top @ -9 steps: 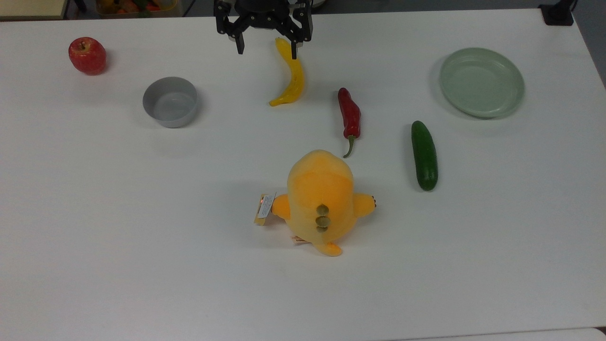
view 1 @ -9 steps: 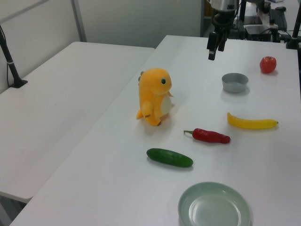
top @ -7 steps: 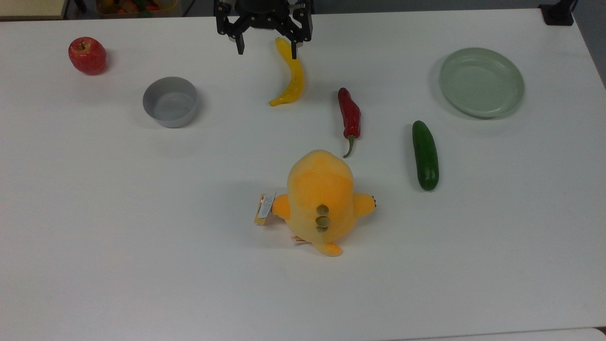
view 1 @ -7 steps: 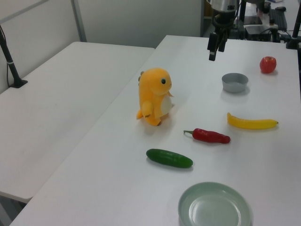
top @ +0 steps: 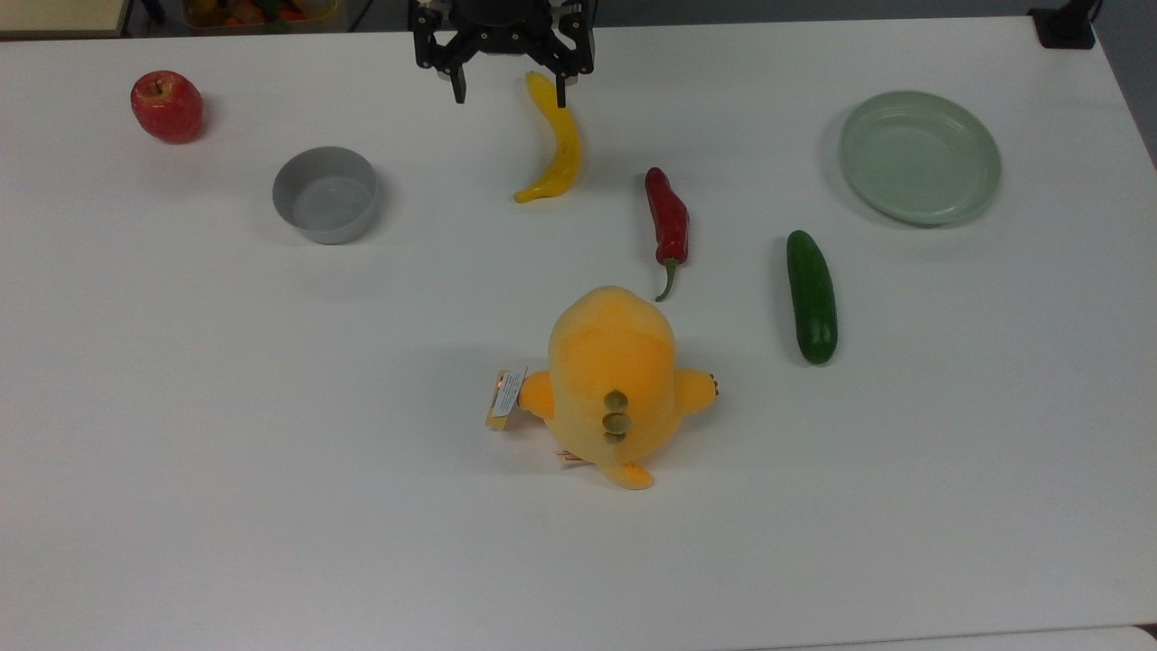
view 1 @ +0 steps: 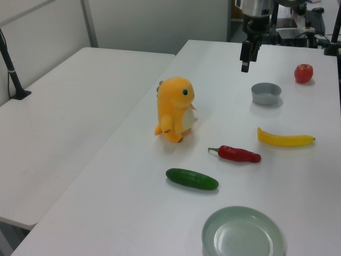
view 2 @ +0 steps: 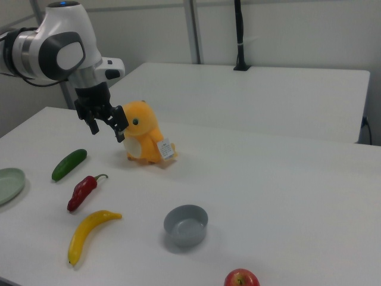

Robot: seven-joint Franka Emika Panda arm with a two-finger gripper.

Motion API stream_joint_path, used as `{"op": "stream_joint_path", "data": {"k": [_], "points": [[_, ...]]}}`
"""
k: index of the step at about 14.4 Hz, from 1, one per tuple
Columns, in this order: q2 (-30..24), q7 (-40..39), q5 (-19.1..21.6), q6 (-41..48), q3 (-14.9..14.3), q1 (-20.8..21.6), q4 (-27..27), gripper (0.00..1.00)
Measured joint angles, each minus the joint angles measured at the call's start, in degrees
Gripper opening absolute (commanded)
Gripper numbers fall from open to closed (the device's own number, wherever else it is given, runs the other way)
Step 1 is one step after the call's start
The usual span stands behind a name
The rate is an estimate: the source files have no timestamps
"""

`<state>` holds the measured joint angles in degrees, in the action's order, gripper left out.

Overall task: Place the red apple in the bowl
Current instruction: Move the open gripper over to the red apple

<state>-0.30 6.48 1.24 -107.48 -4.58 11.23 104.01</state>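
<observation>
Red apple (top: 166,107), stem up, far toward the top view's left of the tool (top: 509,94); empty grey bowl (top: 324,194) upright between them

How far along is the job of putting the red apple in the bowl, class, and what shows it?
Done: nothing yet. The red apple sits on the table, apart from the bowl, which is empty. In hand: nothing; the gripper hangs open above the table near the banana, well to the top view's right of the apple. Left: reach the apple, grasp it, carry it over and place it in the bowl.
</observation>
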Motion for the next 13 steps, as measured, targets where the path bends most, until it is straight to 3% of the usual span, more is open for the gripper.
{"op": "stream_joint_path", "data": {"k": [7, 13], "points": [[-3.2, -13.5, -6.9, 0.0, -0.9, -4.8, 6.2, 1.00], [-7.1, -30.2, -13.7, 0.0, -6.2, -8.7, 11.9, 1.00]]}}
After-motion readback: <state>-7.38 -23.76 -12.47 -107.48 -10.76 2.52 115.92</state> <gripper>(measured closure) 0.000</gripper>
